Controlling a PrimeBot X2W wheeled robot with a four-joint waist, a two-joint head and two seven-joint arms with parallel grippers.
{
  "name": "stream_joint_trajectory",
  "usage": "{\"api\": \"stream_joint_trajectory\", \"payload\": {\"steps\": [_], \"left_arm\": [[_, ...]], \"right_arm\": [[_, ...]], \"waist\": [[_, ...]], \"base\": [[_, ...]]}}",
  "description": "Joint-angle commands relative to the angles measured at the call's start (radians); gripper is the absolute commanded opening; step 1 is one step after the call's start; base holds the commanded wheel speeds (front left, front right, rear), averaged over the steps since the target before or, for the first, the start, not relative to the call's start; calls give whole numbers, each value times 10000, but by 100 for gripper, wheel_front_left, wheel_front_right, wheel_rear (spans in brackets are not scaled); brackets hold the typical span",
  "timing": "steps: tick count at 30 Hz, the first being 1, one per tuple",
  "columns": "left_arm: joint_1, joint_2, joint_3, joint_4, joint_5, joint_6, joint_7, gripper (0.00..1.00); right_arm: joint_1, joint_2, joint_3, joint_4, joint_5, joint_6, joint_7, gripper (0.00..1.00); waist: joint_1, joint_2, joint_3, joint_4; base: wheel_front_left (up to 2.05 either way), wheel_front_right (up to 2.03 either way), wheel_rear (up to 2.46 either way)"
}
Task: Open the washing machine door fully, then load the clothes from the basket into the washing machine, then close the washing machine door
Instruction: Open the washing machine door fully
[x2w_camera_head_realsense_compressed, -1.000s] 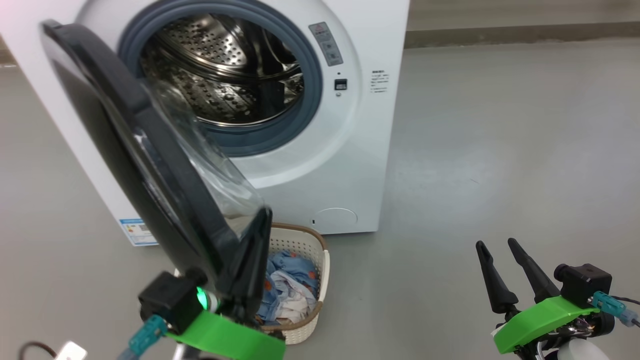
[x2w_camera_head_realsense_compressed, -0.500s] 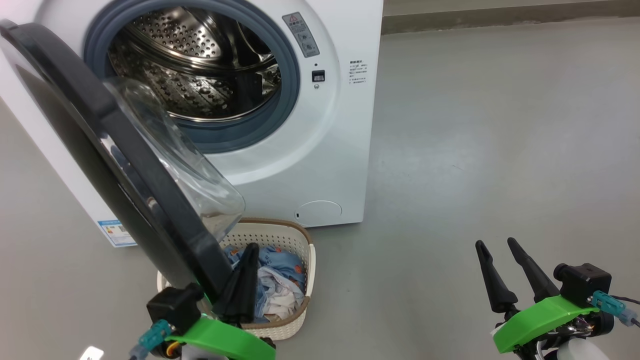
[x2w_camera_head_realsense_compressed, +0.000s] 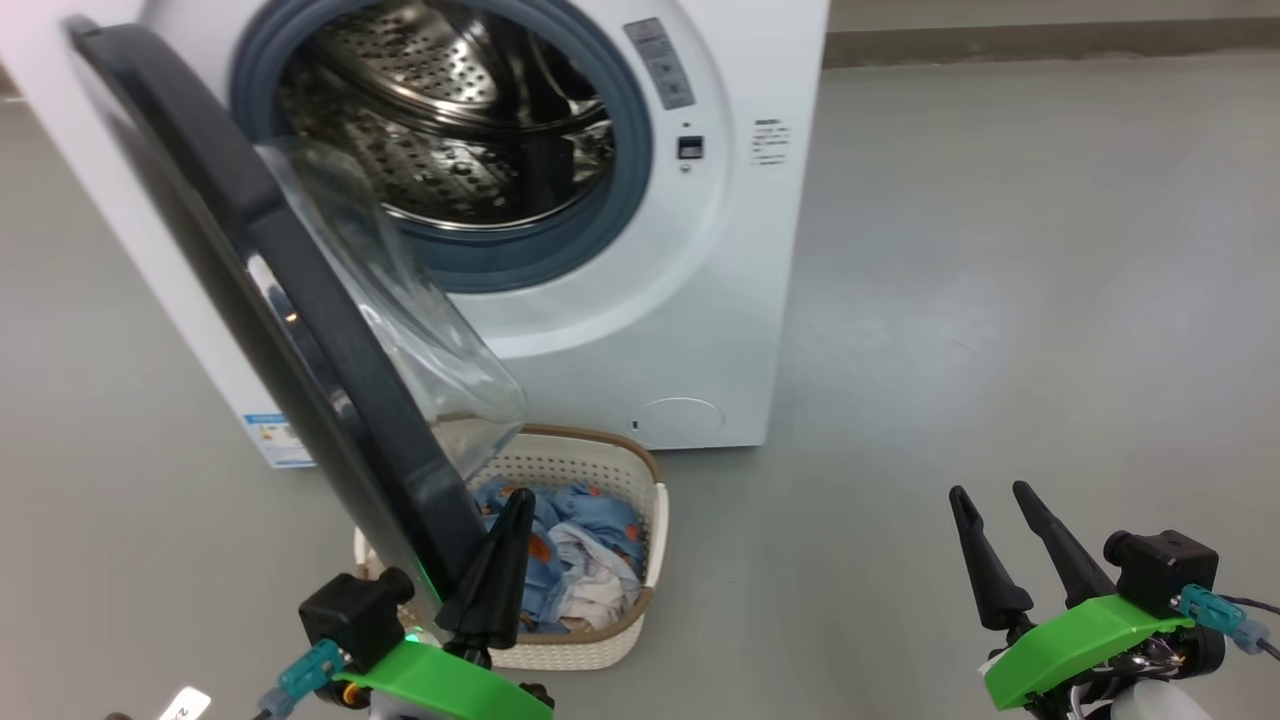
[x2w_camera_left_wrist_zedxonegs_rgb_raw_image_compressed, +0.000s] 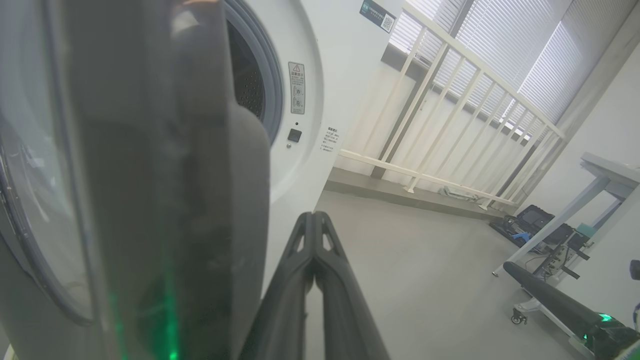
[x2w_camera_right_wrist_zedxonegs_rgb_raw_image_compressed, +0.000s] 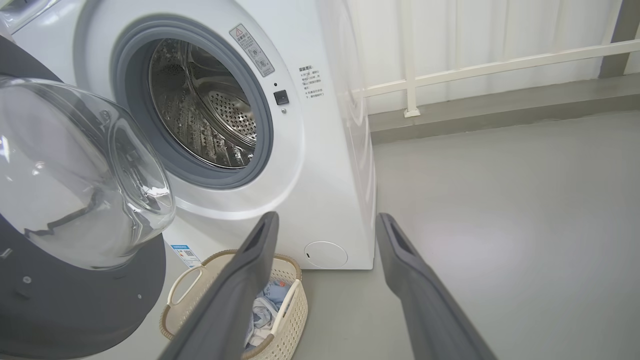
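Carries no legible brand on the washing machine (x2w_camera_head_realsense_compressed: 740, 260). Bears a grey warning sticker (x2w_camera_right_wrist_zedxonegs_rgb_raw_image_compressed: 251, 50) with a red triangle at the upper right of the drum mouth, a small block of black print (x2w_camera_head_realsense_compressed: 770, 140) further right, a blue label sticker (x2w_camera_head_realsense_compressed: 272, 440) at the lower left corner and, in the left wrist view, a dark label with a QR code (x2w_camera_left_wrist_zedxonegs_rgb_raw_image_compressed: 377, 8) near the top; too small to read, all four. Has the washing machine door (x2w_camera_head_realsense_compressed: 380, 430) swung out on its left hinge, part open, glass bowl (x2w_camera_head_realsense_compressed: 420, 340) bulging toward the steel drum (x2w_camera_head_realsense_compressed: 450, 130), lower rim overhanging the basket (x2w_camera_head_realsense_compressed: 590, 468) in the head view. Places the basket on the grey floor (x2w_camera_head_realsense_compressed: 1000, 250) just before the machine's lower front, left of the round flap (x2w_camera_head_realsense_compressed: 680, 420), with the clothes (x2w_camera_head_realsense_compressed: 590, 535) heaped inside: blue bear print and a white piece. Holds the left gripper (x2w_camera_head_realsense_compressed: 520, 497) low at the lower left, fingers pressed flat together with nothing between them, tip pointing up just beside the door's lower rim; cannot tell contact with the door. Sets the right gripper (x2w_camera_head_realsense_compressed: 988, 490) at the lower right over bare floor, well apart from machine and basket, two dark fingers spread wide and empty, pointing up toward the machine. Shows a green bracket (x2w_camera_head_realsense_compressed: 1080, 640) behind each pair of fingers.
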Motion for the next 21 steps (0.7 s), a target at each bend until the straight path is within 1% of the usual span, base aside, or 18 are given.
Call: {"api": "stream_joint_trajectory", "payload": {"steps": [1,13,21], "left_arm": [[-236,345,507,-150,-7,167,-172,0],[270,908,727,-477,13,530,41,0],[365,1499,1115,-856,-22,912,427,0]], "right_arm": [[-276,-42,233,-169,-21,46,-122,100],[-276,26,159,-34,62,46,-122,100],[-198,116,-28,-90,10,46,-122,100]], "waist": [[0,-1,-48,351],[0,-1,-261,1585],[0,-1,-188,2319]], "base": [[0,0,0],[0,0,0],[0,0,0]]}}
